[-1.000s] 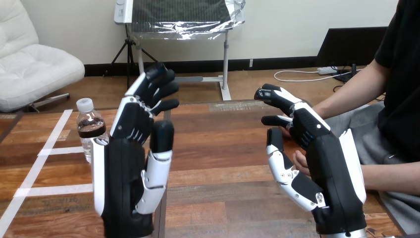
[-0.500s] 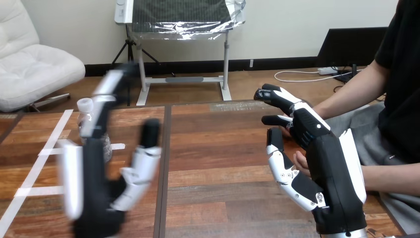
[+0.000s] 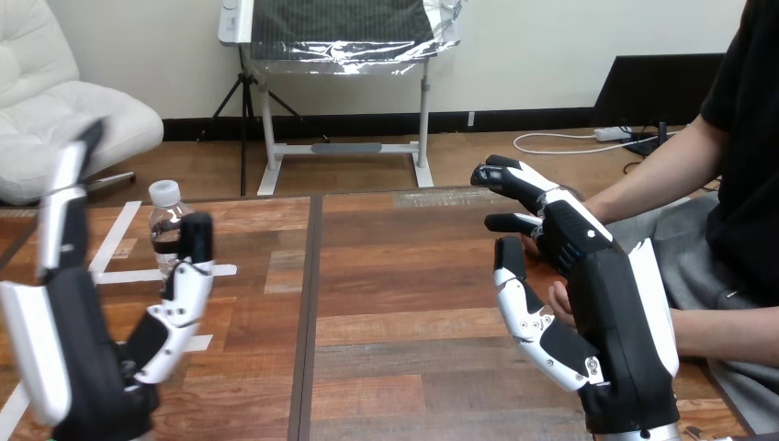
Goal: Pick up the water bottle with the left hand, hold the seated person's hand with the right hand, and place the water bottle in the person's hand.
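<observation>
- Water bottle [image 3: 165,241] stands upright with its cap on, on the far left part of the wooden table [image 3: 404,303], next to the white tape [image 3: 220,270]. Nothing grips it. It stands free, so you can approach it from the side.
- Your left hand [image 3: 92,367] is raised at the near left corner. Its fingers are straight and point up, its thumb is spread wide, and it holds nothing. The wide gap between thumb and fingers looks like a setup for wrapping the bottle's body, and the palm faces roughly toward the bottle.
- From the head view the thumb overlaps the bottle's right edge. I judge that the thumb is simply nearer the camera, not touching the bottle, because the hand is well short of the bottle on the table.
- Your right hand [image 3: 611,312] hovers over the right side of the table, with its fingers loosely extended toward the far edge and its thumb held apart. It has closed on nothing that you can see.
- The person's hand [image 3: 557,299] shows just behind that palm, between the thumb and the back of the hand. It is mostly hidden, and you cannot tell whether the two touch. Your right hand is probably waiting there to steady the person's hand for the handover.
- Neither part of the task is done yet. The bottle has not been picked up, and no hold on the person's hand is visible. The next move is a forward reach with the left hand, keeping the thumb clear of the bottle so a knock does not tip it over.
</observation>
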`<control>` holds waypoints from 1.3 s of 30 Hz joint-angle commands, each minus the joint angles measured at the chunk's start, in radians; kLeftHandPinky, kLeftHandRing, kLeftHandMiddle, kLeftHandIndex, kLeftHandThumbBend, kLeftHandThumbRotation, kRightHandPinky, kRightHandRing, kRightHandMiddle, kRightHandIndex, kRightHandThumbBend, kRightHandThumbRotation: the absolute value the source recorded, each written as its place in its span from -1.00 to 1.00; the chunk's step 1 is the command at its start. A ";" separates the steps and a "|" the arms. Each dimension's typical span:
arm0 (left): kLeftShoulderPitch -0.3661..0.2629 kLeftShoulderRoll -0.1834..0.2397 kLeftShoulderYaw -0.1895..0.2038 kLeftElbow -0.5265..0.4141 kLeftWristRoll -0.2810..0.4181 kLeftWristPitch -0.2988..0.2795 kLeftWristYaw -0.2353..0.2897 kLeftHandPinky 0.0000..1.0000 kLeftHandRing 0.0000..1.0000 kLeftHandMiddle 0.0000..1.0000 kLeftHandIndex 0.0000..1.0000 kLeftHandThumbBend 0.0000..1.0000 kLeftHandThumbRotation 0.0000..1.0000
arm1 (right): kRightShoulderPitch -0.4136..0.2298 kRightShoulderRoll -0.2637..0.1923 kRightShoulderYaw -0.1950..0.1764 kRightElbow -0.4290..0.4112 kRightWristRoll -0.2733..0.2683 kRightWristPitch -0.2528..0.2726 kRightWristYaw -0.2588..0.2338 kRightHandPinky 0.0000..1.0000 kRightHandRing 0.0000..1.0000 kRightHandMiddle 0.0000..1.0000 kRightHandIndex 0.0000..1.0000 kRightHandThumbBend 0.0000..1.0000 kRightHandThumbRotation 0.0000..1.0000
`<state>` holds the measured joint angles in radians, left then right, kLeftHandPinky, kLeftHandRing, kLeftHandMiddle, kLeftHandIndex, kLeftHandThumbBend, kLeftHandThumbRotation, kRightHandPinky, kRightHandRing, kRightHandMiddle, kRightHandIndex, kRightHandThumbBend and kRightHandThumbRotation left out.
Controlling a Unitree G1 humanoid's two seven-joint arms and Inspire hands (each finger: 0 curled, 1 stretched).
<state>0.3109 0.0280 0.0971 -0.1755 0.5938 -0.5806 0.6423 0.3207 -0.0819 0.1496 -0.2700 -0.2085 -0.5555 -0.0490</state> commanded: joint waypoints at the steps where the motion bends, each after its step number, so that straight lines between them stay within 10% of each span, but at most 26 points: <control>1: -0.024 -0.004 0.015 -0.015 0.066 0.033 0.030 0.84 0.84 0.84 0.83 0.31 -0.01 | -0.060 0.013 -0.005 -0.003 0.004 -0.005 0.000 0.43 0.70 0.73 0.51 -0.98 -1.00; 19: -0.173 0.061 0.056 0.143 -0.012 0.146 -0.001 0.91 0.92 0.93 0.96 0.55 0.00 | -0.082 0.009 -0.010 0.008 0.003 -0.001 0.002 0.45 0.70 0.72 0.51 -0.96 -1.00; 39: -0.307 0.110 0.047 0.253 -0.208 0.369 -0.268 0.91 0.98 1.00 1.00 0.88 0.19 | -0.095 0.006 -0.017 0.012 -0.005 0.003 0.006 0.51 0.71 0.72 0.49 -0.97 -1.00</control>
<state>0.0929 0.1101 0.1566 0.0532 0.4200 -0.2552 0.4329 0.2928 -0.0822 0.1459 -0.2553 -0.2097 -0.5514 -0.0406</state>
